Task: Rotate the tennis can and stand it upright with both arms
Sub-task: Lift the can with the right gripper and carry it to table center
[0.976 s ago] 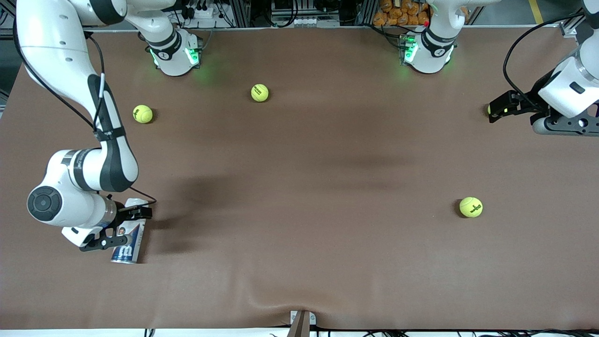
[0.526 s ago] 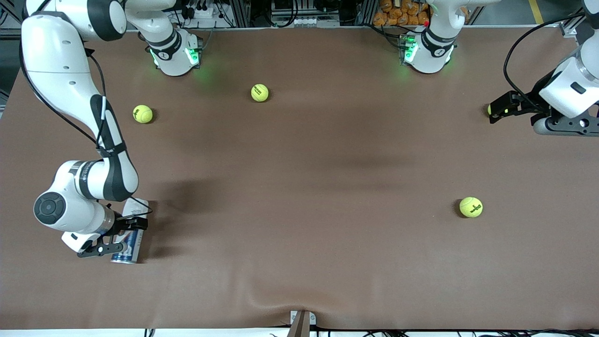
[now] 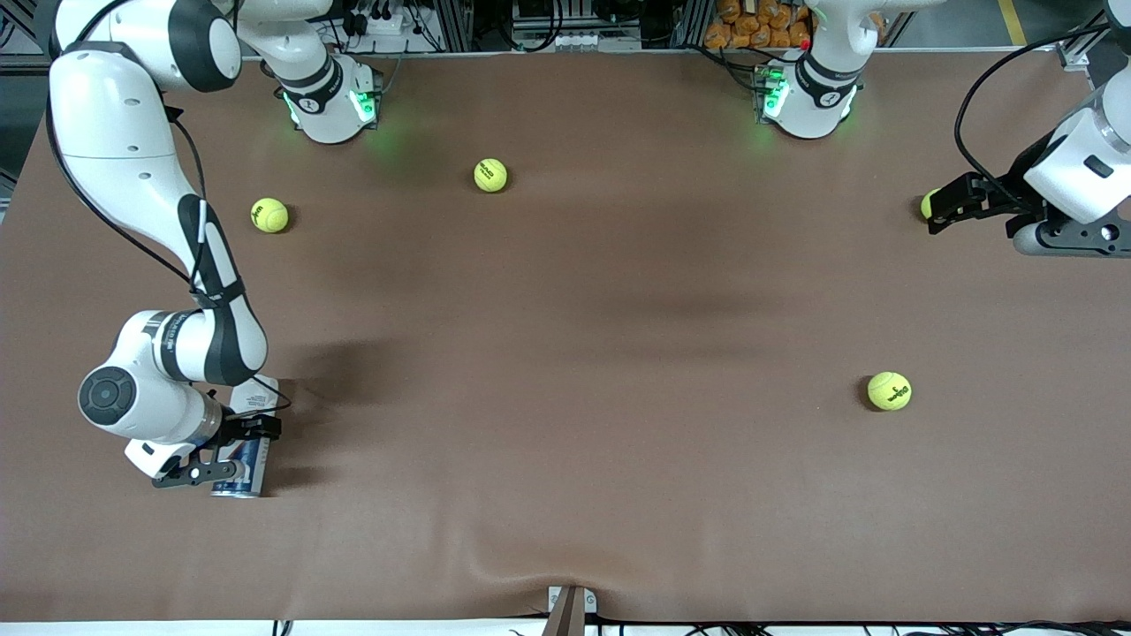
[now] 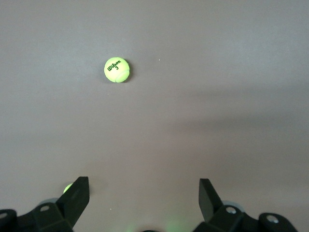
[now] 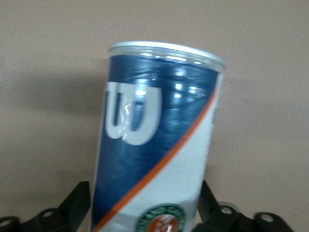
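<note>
The tennis can [image 3: 246,466] lies on its side on the brown table near the right arm's end, silvery rim toward the front camera and white cap [image 3: 257,387] away from it. My right gripper [image 3: 226,452] is low over the can, open, with one finger on each side of its body. In the right wrist view the can [image 5: 154,145] fills the space between the fingers, and a narrow gap shows at one finger. My left gripper [image 3: 942,207] is open and empty at the left arm's end, beside a tennis ball [image 3: 927,202]. It also shows in the left wrist view [image 4: 145,193].
Loose yellow tennis balls lie on the table: one [image 3: 269,215] near the right arm's base, one [image 3: 490,175] between the bases, one [image 3: 890,390] nearer the front camera toward the left arm's end. The left wrist view shows a ball [image 4: 117,70]. A fold [image 3: 495,561] rucks the table cover's front edge.
My right arm has shifted a little and its gripper has settled lower around the can's middle. The can has not moved. My left gripper has not moved.
</note>
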### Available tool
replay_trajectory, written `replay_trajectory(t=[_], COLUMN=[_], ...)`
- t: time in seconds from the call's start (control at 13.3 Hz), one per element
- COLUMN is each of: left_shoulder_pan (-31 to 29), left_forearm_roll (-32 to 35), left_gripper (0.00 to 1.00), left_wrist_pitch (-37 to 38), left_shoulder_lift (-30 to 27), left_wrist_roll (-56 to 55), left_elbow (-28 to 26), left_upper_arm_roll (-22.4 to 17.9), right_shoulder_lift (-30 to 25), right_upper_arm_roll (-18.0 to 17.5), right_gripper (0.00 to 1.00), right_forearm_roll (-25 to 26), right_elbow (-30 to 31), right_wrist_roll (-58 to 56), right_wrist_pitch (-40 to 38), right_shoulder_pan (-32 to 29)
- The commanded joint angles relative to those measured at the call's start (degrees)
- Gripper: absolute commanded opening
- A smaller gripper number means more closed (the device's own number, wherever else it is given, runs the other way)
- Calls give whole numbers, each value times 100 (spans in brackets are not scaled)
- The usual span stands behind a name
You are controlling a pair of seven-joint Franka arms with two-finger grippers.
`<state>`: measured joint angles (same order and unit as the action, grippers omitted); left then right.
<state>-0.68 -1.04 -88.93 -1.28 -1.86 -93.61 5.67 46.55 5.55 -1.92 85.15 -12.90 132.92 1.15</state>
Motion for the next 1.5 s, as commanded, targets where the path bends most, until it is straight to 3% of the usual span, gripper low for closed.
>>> replay_trajectory(t=[0.0,0.08,0.15,0.3,0.6,0.83,0.98,1.43], left_shoulder_pan=[-108,-117,-117,-108,-117,-108,-108,-117], left_forearm_roll=[-19,-19,-19,-19,-28,-28,-46,-55], left_gripper=[100,100,100,100,100,100,100,100], left_wrist_pitch=[-28,-28,-28,-36,-72,-80,-124,-159], left_shoulder_lift=[5,5,23,49,58,58,110,233], left_wrist_roll=[107,107,107,107,107,115,107,107], left_elbow=[45,45,45,54,54,54,54,36], left_upper_arm_roll=[22,22,22,22,22,22,30,22], right_shoulder_lift=[30,4,-23,-224,-471,-462,-436,-401], right_upper_arm_roll=[-45,-123,-220,-334,-896,-1100,-1100,-1100], right_gripper=[64,56,55,56,57,58,58,59], right_forearm_roll=[-63,-63,-63,-54,-10,-45,-54,-45], right_elbow=[-95,-103,-121,-130,-419,-437,-499,-499], right_wrist_roll=[-230,-440,-581,-670,-1135,-1031,-411,2892], right_wrist_pitch=[-30,-47,-65,-91,-434,-434,-434,-496], right_shoulder_pan=[-1,-1,-36,69,350,981,1403,2835])
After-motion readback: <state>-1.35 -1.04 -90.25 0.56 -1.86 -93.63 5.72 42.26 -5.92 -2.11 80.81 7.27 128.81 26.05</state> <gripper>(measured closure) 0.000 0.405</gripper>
